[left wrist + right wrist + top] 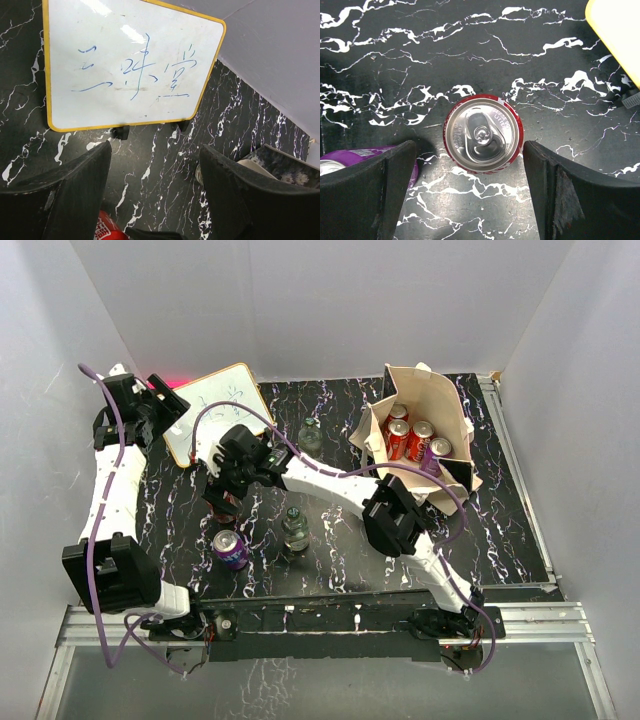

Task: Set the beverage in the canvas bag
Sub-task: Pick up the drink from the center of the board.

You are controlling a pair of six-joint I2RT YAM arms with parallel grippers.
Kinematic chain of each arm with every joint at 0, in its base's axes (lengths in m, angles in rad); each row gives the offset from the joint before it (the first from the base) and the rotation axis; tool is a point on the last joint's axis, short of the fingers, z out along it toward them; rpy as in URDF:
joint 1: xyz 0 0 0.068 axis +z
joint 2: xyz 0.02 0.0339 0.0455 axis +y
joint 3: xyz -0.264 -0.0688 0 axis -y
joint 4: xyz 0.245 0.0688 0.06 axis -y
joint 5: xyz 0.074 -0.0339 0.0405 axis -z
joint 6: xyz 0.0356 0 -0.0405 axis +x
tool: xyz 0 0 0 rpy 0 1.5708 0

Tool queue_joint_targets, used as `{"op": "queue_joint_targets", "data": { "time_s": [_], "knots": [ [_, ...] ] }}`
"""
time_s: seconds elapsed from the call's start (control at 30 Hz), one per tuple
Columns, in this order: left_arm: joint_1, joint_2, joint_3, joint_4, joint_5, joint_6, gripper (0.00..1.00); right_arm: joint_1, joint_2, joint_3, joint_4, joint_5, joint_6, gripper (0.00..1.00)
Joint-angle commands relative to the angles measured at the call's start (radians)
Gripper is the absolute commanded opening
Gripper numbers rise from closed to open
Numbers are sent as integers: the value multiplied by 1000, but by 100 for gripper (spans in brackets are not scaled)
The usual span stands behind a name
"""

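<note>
The beverage [483, 134], a red can, stood upright on the black marbled surface [395, 60], its long axis vertical and its lid facing straight up into the right wrist camera. The right claw [468, 150] hung directly over it, spread wide with one finger to each side and a clear gap at the left one only, so nothing was gripped. The coming move looked like a short straight descent and a squeeze across the can's round body. A purple can [231, 548] stood just on the near side of the beverage, close to one finger. The whiteboard [215, 405] lay just beyond it, where the left claw [155, 150] hung open and empty. The canvas bag [430, 390] stood well off to the beverage's right.
</note>
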Motion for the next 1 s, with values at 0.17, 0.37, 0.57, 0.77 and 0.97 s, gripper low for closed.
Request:
{"op": "queue_joint_targets", "data": {
  "time_s": [0.17, 0.37, 0.57, 0.77, 0.97],
  "knots": [
    [17, -50, 0, -22, 22, 0, 70, -1, 35, 36, 127, 18, 21, 90],
    [18, -50, 9, -12, 42, 23, 70, -1, 53, 28, 171, 24, 43, 85],
    [18, -50, 13, -1, 65, 26, 70, -1, 67, 20, 170, 26, 43, 84],
    [18, -50, 14, -2, 74, 25, 70, -1, 75, 4, 168, 26, 44, 82],
    [19, -49, 10, 5, 99, 34, 71, -2, 77, 15, 165, 24, 47, 68]
  ]
}}
